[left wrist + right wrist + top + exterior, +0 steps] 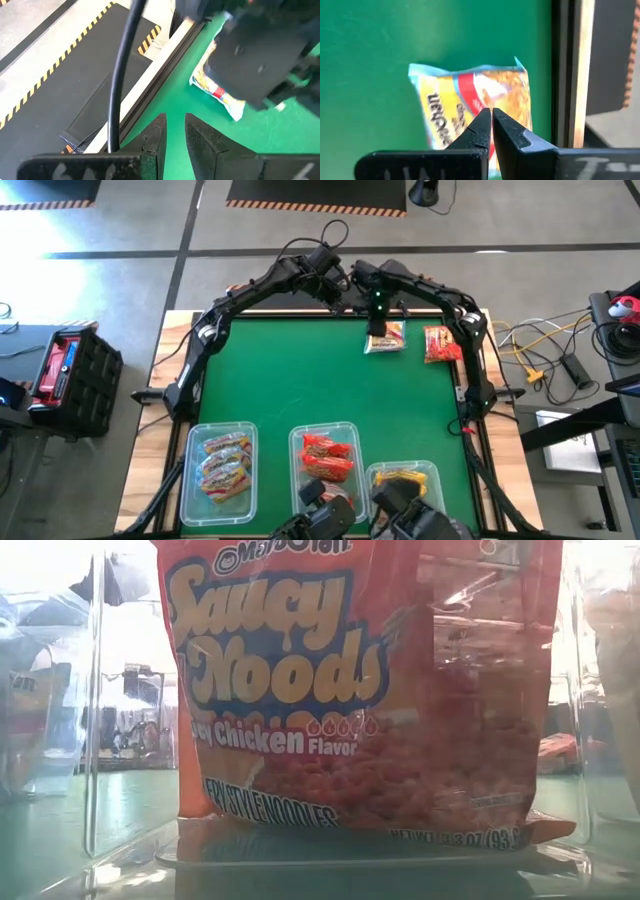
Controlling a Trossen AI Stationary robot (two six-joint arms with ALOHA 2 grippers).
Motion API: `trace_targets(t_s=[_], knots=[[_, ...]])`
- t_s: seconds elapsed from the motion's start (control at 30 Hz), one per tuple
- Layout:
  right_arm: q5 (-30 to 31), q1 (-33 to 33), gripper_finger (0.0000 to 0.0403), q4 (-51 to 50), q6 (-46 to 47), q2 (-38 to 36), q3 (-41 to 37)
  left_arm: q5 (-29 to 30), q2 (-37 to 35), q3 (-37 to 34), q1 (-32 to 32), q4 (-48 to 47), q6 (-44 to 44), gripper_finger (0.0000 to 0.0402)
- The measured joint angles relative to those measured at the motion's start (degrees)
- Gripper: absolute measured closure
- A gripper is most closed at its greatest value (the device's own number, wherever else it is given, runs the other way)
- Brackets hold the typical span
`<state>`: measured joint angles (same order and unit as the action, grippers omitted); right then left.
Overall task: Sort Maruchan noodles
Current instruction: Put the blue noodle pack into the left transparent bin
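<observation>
Sorting looks nearly done — three clear bins sit along the near edge of the green table (pixel 300 380), each with its own kind of packet. The left bin (pixel 190 480) holds the pale-edged yellow packets (pixel 225 463), the middle bin (pixel 296 442) the red packets (pixel 328 457), and the right bin (pixel 432 475) at least one yellow packet (pixel 400 477), partly hidden by the arm bases. In the low view a red packet stands upright against a clear bin wall.

Two packets are left, both on the mat at the far right. A yellow packet (pixel 385 340) lies just under the arms, and a red packet (pixel 441 344) lies beside it, close to the right edge.

The left gripper (pixel 175 131) hangs near the far edge with its jaws drawn nearly together and nothing between them. The right gripper (pixel 492 125) hovers directly over the yellow packet (pixel 475 107), its jaws clenched tip to tip and empty — it does not appear to hold the packet yet.

By my judgement what remains is the yellow packet to the left bin and the red one to the middle bin.
</observation>
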<state>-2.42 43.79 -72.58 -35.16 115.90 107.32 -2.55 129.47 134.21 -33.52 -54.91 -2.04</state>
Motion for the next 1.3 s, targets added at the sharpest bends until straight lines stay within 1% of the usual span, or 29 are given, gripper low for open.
trace_targets(t_s=[0.1, 0.23, 0.3, 0.33, 0.4, 0.5, 0.6, 0.67, 0.7, 0.8, 0.87, 1.0, 1.13, 1.2, 1.3], knots=[[1.08, 1.42, 0.0394, -2.58, 5.52, -0.07, 2.61, 0.01, 0.0, 0.0, 0.0, 0.24, 0.0, 0.035], [9.2, 5.06, 0.0394, -8.82, 15.42, -0.05, 2.85, -0.01, 0.0, 0.0, 0.01, 0.41, -0.63, 0.035], [11.61, 7.49, 0.0394, -13.97, 20.57, -0.01, 2.06, -0.03, -0.01, 0.0, 0.04, 0.22, -0.64, 0.035], [11.35, 8.79, 0.0394, -16.64, 22.95, 0.01, 1.66, -0.02, -0.04, 0.0, 0.03, -0.52, -0.63, 0.035], [9.51, 11.08, 0.0394, -17.62, 26.21, -0.17, 0.48, -0.01, -0.04, 0.0, 0.04, -0.26, -0.63, 0.035], [3.97, 12.39, 0.0394, -16.37, 29.99, -0.77, -2.06, -0.01, -0.04, 0.0, 0.02, 0.02, -0.63, 0.035], [2.33, 12.03, 0.0394, -15.13, 30.79, -0.71, -4.91, -0.01, -0.04, 0.0, 0.02, 0.19, -0.39, 0.035], [3.68, 11.14, 0.0394, -14.26, 31.52, -0.66, -6.2, -0.02, -0.04, 0.0, 0.02, 0.41, -0.11, 0.035], [3.29, 10.93, 0.0393, -13.32, 31.52, -0.76, -6.33, -0.02, -0.04, 0.0, 0.02, 0.41, -0.08, 0.035], [-2.64, 10.08, 0.0388, -12.2, 30.33, -1.26, -6.02, -0.01, -0.04, 0.0, 0.02, 0.4, 0.0, 0.035], [-4.79, 9.78, 0.0378, -10.77, 29.51, -1.25, -5.48, -0.01, -0.04, 0.0, 0.02, 0.39, 0.02, 0.035], [-5.13, 9.73, 0.0342, -10.81, 28.44, -1.21, -3.54, -0.01, -0.04, 0.0, 0.0, 0.27, 0.21, 0.035], [-5.11, 9.73, 0.0303, -11.3, 26.21, -1.23, 0.02, -0.04, -0.04, 0.0, 0.02, -0.23, 0.68, 0.035], [-5.11, 9.73, 0.0291, -11.13, 25.55, -1.23, 2.41, -0.03, -0.04, 0.0, 0.02, -0.26, 0.69, 0.035], [-5.95, 9.53, 0.0284, -9.29, 25.96, -1.25, 5.54, -0.04, -0.04, 0.0, 0.02, -0.23, 0.7, 0.035]])
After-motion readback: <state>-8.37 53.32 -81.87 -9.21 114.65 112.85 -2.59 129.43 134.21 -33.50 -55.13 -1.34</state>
